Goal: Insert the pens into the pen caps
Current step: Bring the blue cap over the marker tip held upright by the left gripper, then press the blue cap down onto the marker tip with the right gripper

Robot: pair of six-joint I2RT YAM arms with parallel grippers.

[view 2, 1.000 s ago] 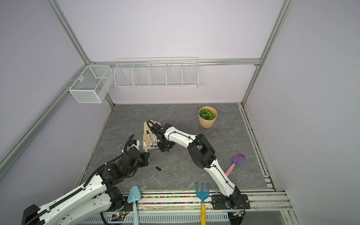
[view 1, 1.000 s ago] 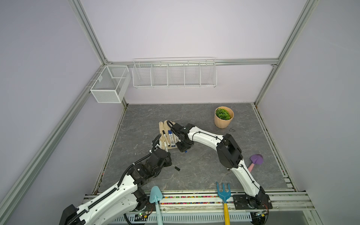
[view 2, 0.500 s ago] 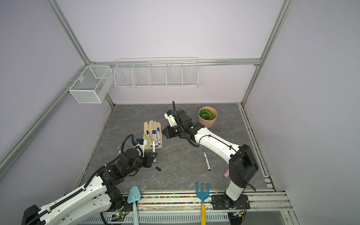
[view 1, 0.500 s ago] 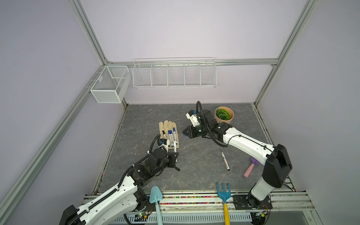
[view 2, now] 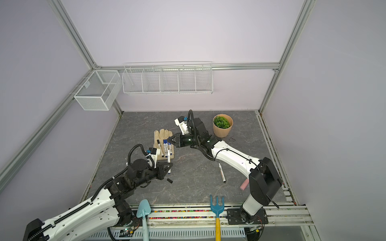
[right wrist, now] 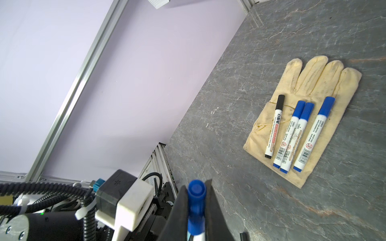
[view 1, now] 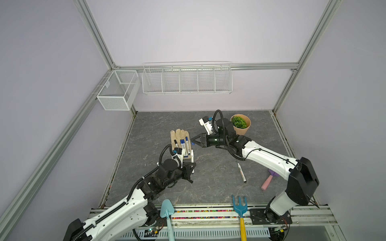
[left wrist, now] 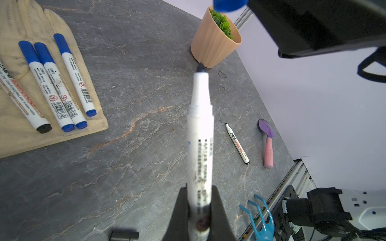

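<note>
Above the grey tabletop (view 1: 213, 187), the left gripper (left wrist: 199, 194) is clamped tight on the rear end of an uncapped white marker pen (left wrist: 200, 133). The barrel juts well past the fingertips, its dark tip bare. The right gripper (right wrist: 196, 183) pinches a blue pen cap (right wrist: 196, 192) between closed fingers, with the cap's end poking just beyond them. Cap and pen tip are apart. Four capped pens (right wrist: 289, 131) lie side by side on a cream work glove (right wrist: 317, 79). Another uncapped pen (view 1: 241, 172) and a black cap (view 2: 169, 180) lie loose on the tabletop.
</note>
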